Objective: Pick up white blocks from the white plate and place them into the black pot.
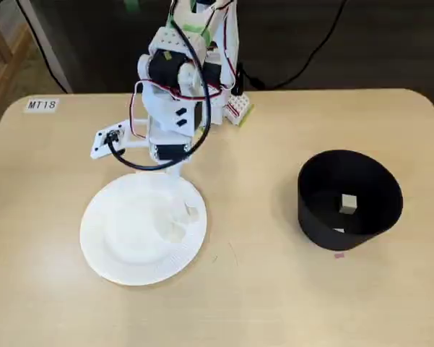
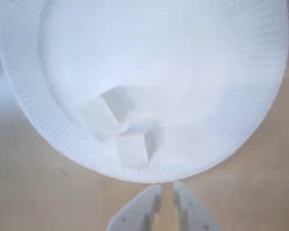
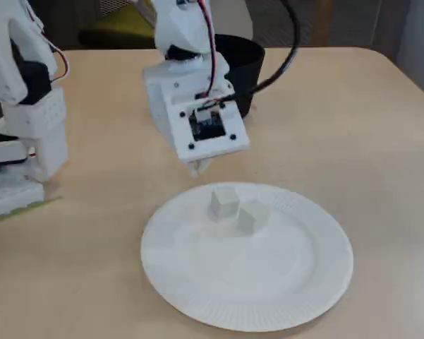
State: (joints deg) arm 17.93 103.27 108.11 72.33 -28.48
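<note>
Hovering above the table, the arm holds the claw just off the near rim of the white plate; in the wrist view its fingertips sit over bare wood, nearly together with only a thin gap between them, gripping nothing.

The black pot stands well apart from the claw, on the far side of the arm from the plate. Two blocks already lie inside it.

Two white blocks remain on the plate, directly ahead of the claw and just past the rim, touching one another at a corner.

For a clean pick, the judgement is:
- Spread the fingers wider than one block before descending.
- Target the nearer block, which lies closest to the fingertips.
- Align the fingers with its flat faces, not its corners.
- Avoid nudging the adjacent block, since contact could skew the grasp.
</note>
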